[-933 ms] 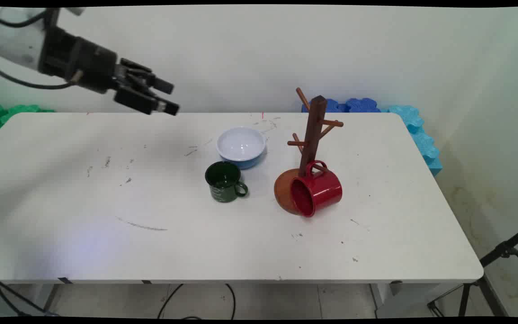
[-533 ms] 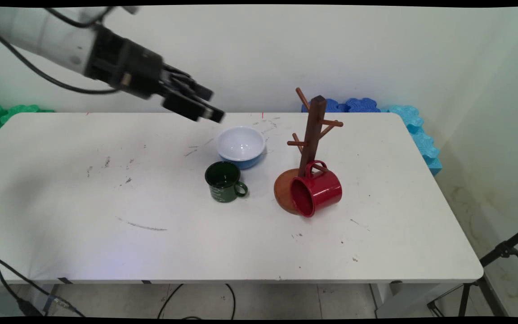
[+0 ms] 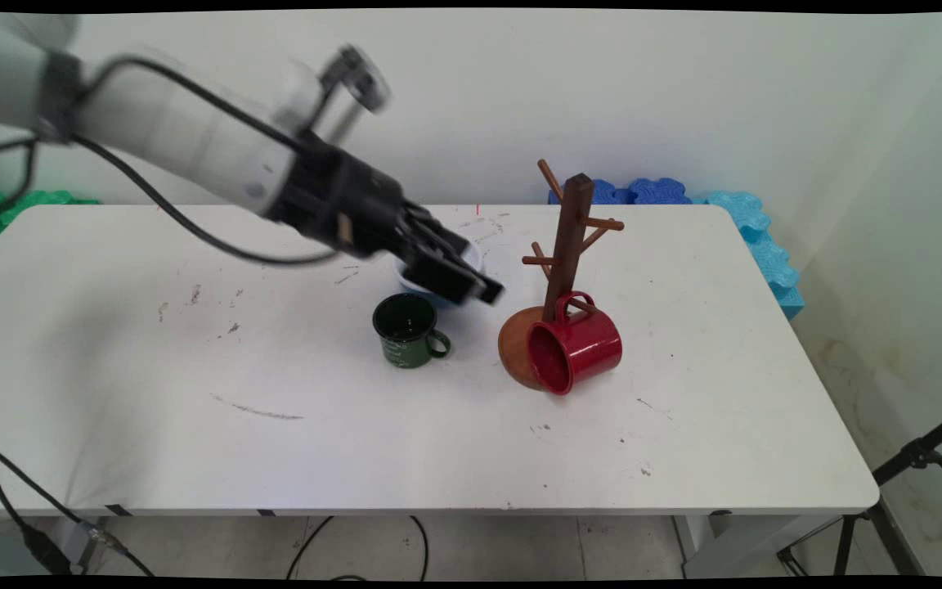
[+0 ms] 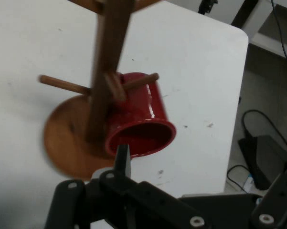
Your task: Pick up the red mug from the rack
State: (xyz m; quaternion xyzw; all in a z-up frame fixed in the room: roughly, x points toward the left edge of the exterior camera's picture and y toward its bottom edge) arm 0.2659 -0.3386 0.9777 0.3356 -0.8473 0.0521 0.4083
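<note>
My black gripper (image 3: pixel 477 276) hangs low over the middle of the white table (image 3: pixel 193 368), open and holding nothing. It covers most of a white bowl with a blue outside (image 3: pixel 406 281). A dark green mug (image 3: pixel 407 330) stands upright just in front of it. To its right a brown wooden mug tree (image 3: pixel 567 245) rises from a round base (image 3: pixel 512 348), with a red mug (image 3: pixel 576 343) hanging by its handle from a low peg over that base. The hand view looks at the red mug's mouth (image 4: pixel 141 136) and the tree's post (image 4: pixel 105 81), with one fingertip (image 4: pixel 122 160) just below the mug.
Blue foam blocks (image 3: pixel 643 191) and cyan ones (image 3: pixel 765 245) lie at the table's far right corner, green ones (image 3: pixel 13 204) at the far left. A black tripod leg (image 3: pixel 904 466) stands off the table's right end. Cables hang under the table's front edge.
The arm has swung right and down from the table's far left, coming over the bowl towards the mug tree. The mugs, bowl and tree have not moved.
</note>
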